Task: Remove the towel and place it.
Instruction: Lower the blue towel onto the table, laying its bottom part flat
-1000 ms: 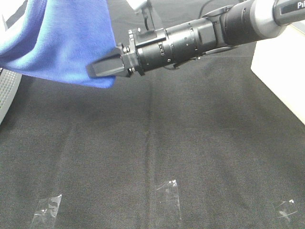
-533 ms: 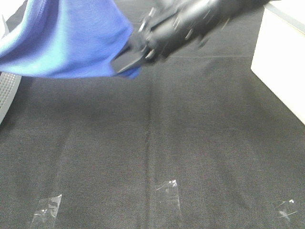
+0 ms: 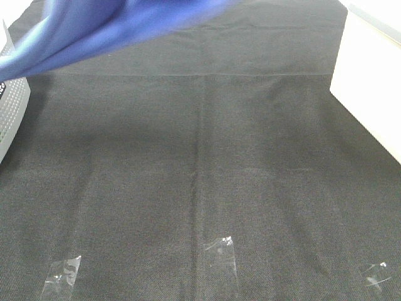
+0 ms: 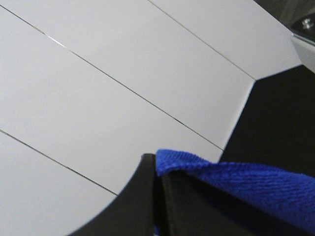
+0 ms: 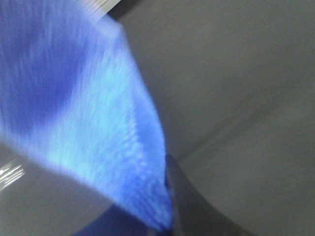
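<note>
Exterior high view: the towel (image 3: 106, 28) hangs in the air over the far left corner of the table, clear of the surface. It shows as a blurred royal-blue band, pulled taut from the left edge up and out past the far edge. Neither arm appears in this view.

Below it lies the black cloth (image 3: 207, 163) that covers the table, a coarse matte weave with one straight crease parallel to the far edge and a fainter fold running down the middle. Three crinkled strips of clear tape (image 3: 220, 254) sit spaced along the near edge. A smooth white box (image 3: 369, 75) stands at the right edge, and a grey perforated panel (image 3: 9, 116) with a curved outline shows at the left edge.

On the left wrist view, the left gripper (image 4: 156, 164) has its two flat black fingers pressed together on a folded edge of the towel (image 4: 246, 184), whose looped microfibre pile is sharp here. Behind it is a flat white panelled surface (image 4: 108, 64) with thin dark seams.

On the right wrist view everything is blurred. The towel (image 5: 88, 108) spreads wide and tapers down to one dark finger of the right gripper (image 5: 174, 201), meeting it. The other finger cannot be made out, but this gripper is clamped on the towel.
</note>
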Tool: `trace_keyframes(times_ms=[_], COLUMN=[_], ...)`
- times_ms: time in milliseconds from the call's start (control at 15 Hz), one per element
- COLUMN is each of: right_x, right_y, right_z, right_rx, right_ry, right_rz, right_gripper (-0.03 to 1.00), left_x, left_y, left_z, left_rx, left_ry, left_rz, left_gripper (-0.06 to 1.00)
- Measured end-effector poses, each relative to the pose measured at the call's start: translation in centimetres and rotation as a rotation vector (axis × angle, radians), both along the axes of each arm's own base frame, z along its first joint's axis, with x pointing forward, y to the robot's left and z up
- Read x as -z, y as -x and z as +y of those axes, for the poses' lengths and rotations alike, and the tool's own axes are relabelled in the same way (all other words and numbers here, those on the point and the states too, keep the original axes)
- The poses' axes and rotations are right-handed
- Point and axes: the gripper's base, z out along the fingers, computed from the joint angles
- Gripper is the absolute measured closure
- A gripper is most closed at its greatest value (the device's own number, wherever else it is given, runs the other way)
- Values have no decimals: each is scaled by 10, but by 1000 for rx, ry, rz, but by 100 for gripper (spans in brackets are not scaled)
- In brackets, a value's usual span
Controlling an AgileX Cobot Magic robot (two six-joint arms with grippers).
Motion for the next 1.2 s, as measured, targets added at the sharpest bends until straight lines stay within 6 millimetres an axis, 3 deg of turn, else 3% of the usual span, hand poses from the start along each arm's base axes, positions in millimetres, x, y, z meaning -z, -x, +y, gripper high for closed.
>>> trace_keyframes(times_ms=[67,200,467,800,1000,1200], right_x=[-29,-61,-90,-102,-92,-79], right_y=[0,0,-7,-21,-39,-57], right_z=[-6,-12,-13,-12,-9,-3], right_rx=[31,76,145,205,226,237], right_ry=[8,-13,-136,-208,-163,-150], right_rz=[-122,-285,-528,-726,-812,-887], right_gripper=[96,96,96,96,96,96], left_x=[-8,-17,-14,6,14,15], left_y=[-3,-11,-34,-65,-93,-129], left_z=[8,25,45,31,25,38], left_rx=[-5,-26,-55,-12,-18,-71], left_ry=[52,165,312,354,374,415], left_rz=[-70,-129,-166,-257,-282,-305], left_gripper=[94,94,94,94,94,94])
